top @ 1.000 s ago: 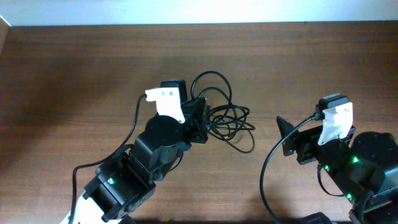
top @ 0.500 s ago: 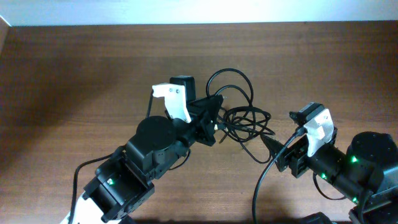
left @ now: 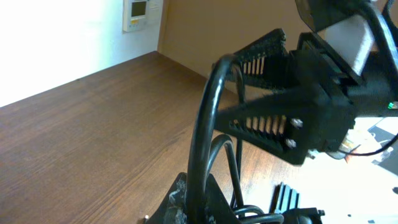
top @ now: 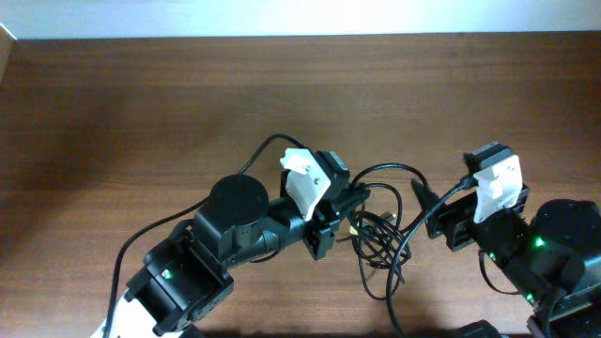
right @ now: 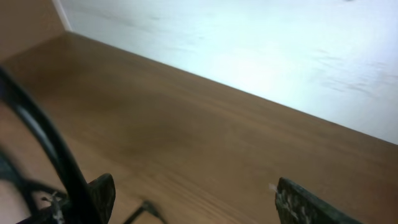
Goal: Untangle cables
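Note:
The cables point(top: 380, 239) are a bunch of thin black cords looped together in the air above the wooden table, between my two arms. My left gripper point(top: 355, 205) is shut on one loop of them. In the left wrist view that cord point(left: 202, 124) rises in an arc from between my fingers point(left: 189, 202). My right gripper point(top: 420, 197) is open and empty, just right of the bunch and pointing at it. It also shows in the left wrist view point(left: 267, 93). In the right wrist view its fingertips point(right: 102, 196) stand wide apart, with a black cord point(right: 43, 143) beside the left one.
The wooden table point(top: 113, 113) ends at a pale wall along the back edge point(top: 300, 36). The left arm's thicker black wire point(top: 258, 150) arcs over its body. The right arm's wire point(top: 392, 282) hangs close to the cable bunch.
My left gripper has swung right and toward the front, dragging the cable bunch with it. My right gripper came in toward the bunch, then drew slightly back, staying open.

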